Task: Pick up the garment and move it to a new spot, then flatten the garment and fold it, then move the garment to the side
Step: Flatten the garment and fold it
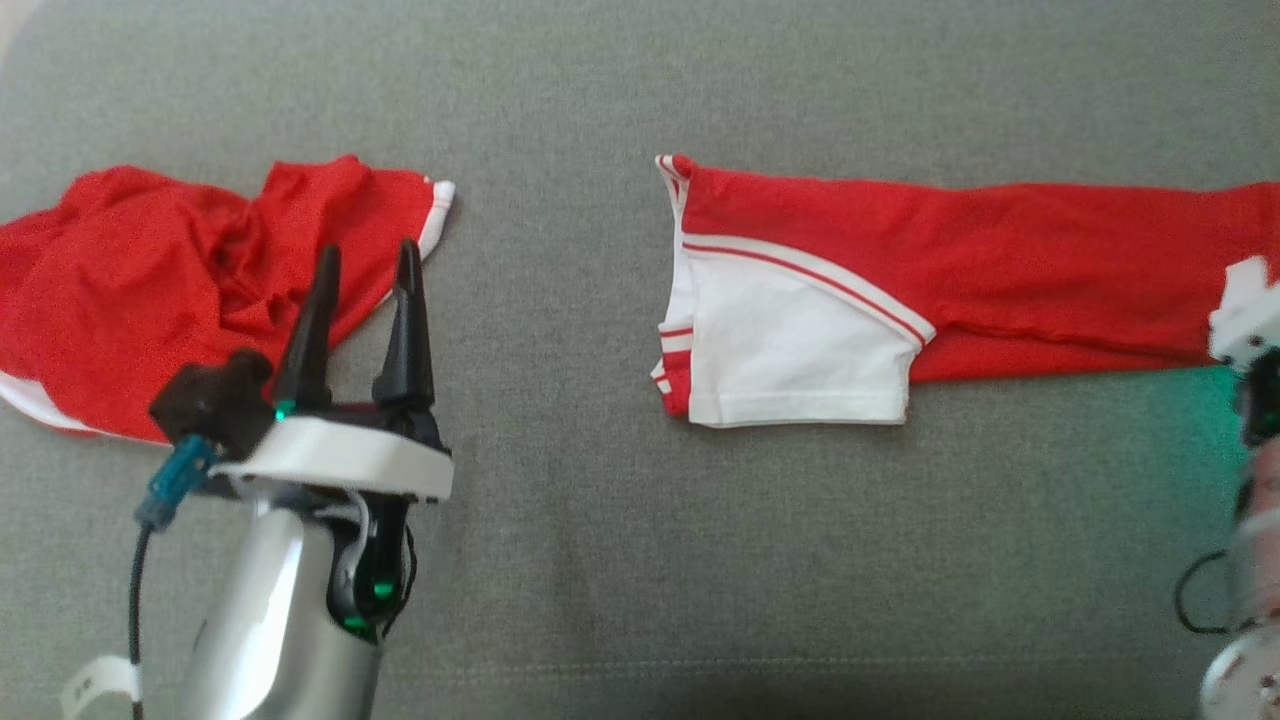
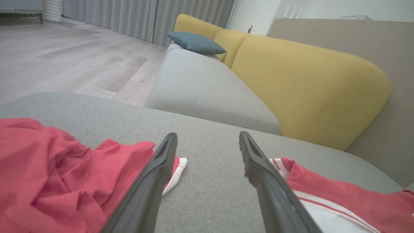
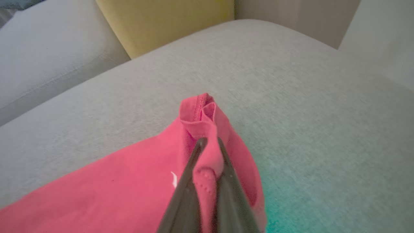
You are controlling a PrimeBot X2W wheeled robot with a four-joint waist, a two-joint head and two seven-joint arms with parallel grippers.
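Right wrist view: my right gripper (image 3: 210,141) pinches an end fold of the garment (image 3: 129,187), the rest lying flat to its left; so shallow a bite may slip on lifting.

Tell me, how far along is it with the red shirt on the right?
The red shirt on the right already lies flat, folded into a long strip. The right gripper is pinched shut on its end, so a further fold or a move looks likely next. The left gripper is open, holding nothing, above the edge of a crumpled red garment. Finishing the fold and setting the shirt aside are left.
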